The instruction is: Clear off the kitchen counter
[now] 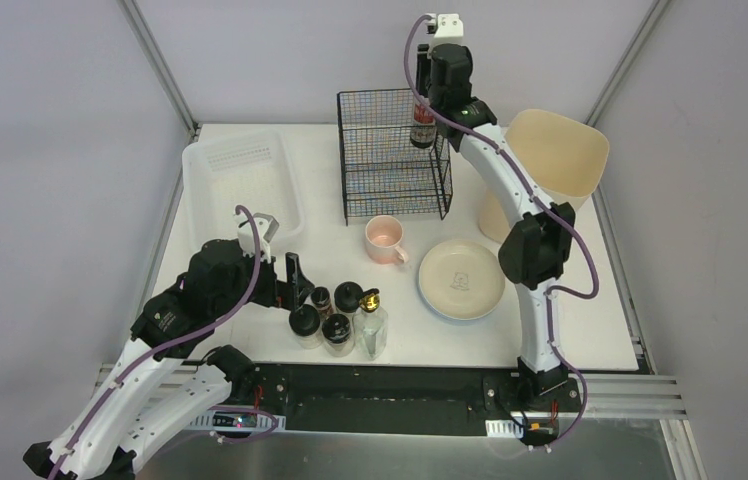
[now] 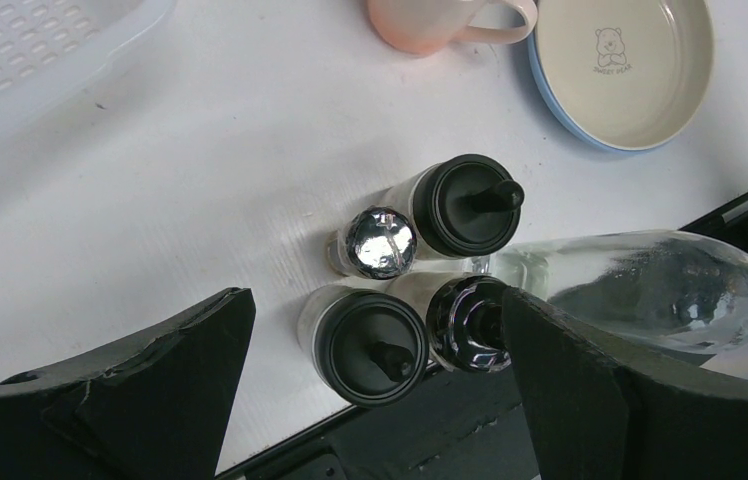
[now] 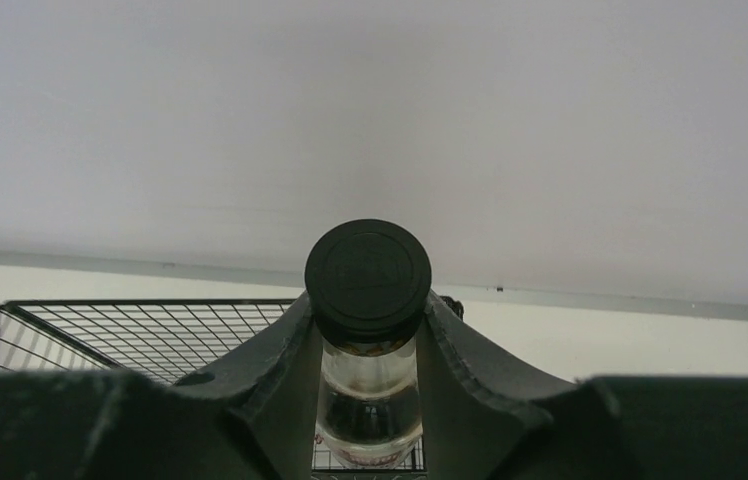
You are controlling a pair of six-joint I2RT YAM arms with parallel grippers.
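While left gripper [image 2: 375, 345] gapes, right gripper [image 3: 368, 335] holds a bottle [image 3: 368, 268] above the matte white kitchen counter [image 1: 322, 238].

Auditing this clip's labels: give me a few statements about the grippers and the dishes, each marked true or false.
1. The right gripper is shut on a black-capped bottle. True.
2. The left gripper holds a jar. False: it is open and grips nothing.
3. The pink mug stands inside the wire rack. False: it stands on the counter, in front of the rack.
4. The plate has nothing on it. True.
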